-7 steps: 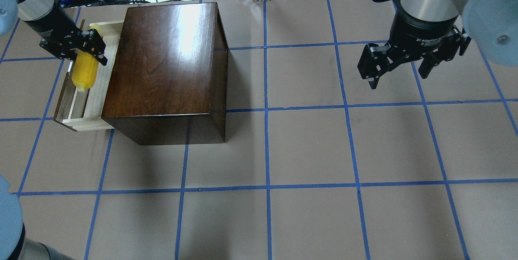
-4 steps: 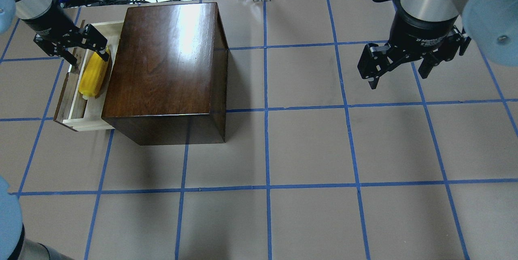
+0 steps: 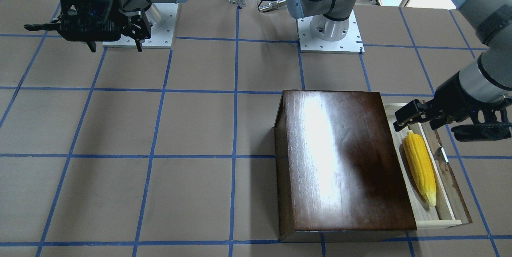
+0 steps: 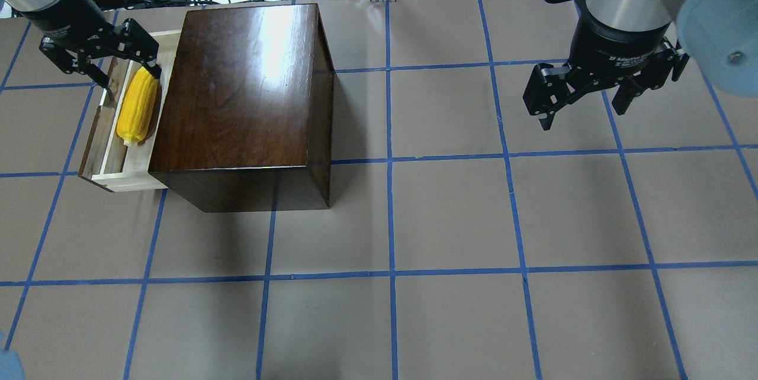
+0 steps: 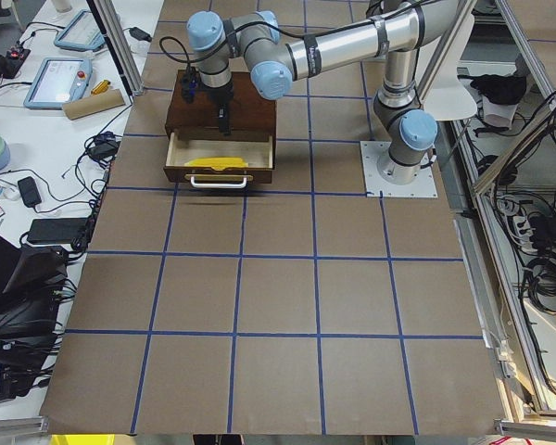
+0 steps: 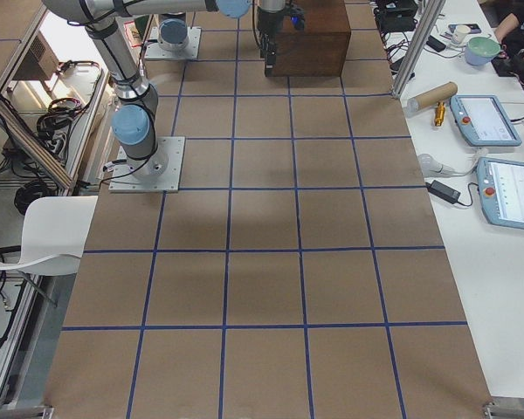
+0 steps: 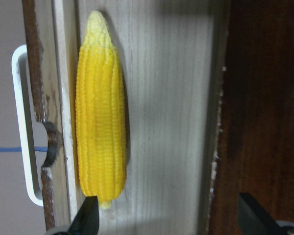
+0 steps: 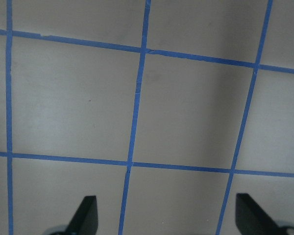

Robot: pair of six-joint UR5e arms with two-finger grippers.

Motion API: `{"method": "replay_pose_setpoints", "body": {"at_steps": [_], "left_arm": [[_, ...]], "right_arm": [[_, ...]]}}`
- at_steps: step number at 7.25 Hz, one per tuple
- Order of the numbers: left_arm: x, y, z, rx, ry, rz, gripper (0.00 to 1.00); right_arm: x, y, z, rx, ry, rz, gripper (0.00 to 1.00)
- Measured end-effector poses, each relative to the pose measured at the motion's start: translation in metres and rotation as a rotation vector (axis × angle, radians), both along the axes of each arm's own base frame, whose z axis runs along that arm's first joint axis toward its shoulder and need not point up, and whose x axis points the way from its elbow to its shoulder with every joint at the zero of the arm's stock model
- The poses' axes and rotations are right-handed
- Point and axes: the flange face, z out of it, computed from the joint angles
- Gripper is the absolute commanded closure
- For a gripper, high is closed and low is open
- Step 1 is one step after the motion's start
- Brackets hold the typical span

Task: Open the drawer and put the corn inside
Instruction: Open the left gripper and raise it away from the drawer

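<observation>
Left gripper (image 4: 125, 71) hangs with its jaws spread wide and nothing between them, just above the thick end of the corn (image 4: 137, 109). The corn lies flat in the open drawer (image 4: 127, 180), its pale tip toward 12 o'clock in the overhead view. That drawer juts from the 9 o'clock side of the dark box (image 4: 243, 90), and well off at the box's 3 o'clock the right gripper (image 4: 583, 113) hovers over the desk (image 4: 450, 220), equally wide open and empty.

Bright overhead glare on box (image 4: 243, 90)
</observation>
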Motion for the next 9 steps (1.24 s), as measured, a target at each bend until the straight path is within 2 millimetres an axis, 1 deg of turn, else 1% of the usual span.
{"method": "replay_pose_setpoints", "body": {"at_steps": [2, 3, 4, 5, 6, 7, 9], "left_arm": [[-0.059, 0.025, 0.037, -0.024, -0.01, 0.015, 0.0], [-0.089, 0.039, 0.051, -0.04, -0.014, -0.001, 0.0], [-0.115, 0.052, 0.062, -0.054, -0.017, -0.015, 0.0], [-0.137, 0.066, 0.067, -0.057, -0.021, -0.024, 0.0], [-0.153, 0.08, 0.066, -0.053, -0.035, -0.032, 0.0], [-0.161, 0.093, 0.064, -0.048, -0.056, -0.037, 0.0], [-0.165, 0.105, 0.062, -0.049, -0.069, -0.04, 0.0]], "right_arm": [[0.0, 0.0, 0.0, 0.0, 0.0, 0.0, 0.0], [0.0, 0.0, 0.0, 0.0, 0.0, 0.0, 0.0], [0.0, 0.0, 0.0, 0.0, 0.0, 0.0, 0.0], [0.0, 0.0, 0.0, 0.0, 0.0, 0.0, 0.0], [0.0, 0.0, 0.0, 0.0, 0.0, 0.0, 0.0], [0.0, 0.0, 0.0, 0.0, 0.0, 0.0, 0.0], [0.0, 0.0, 0.0, 0.0, 0.0, 0.0, 0.0]]}}
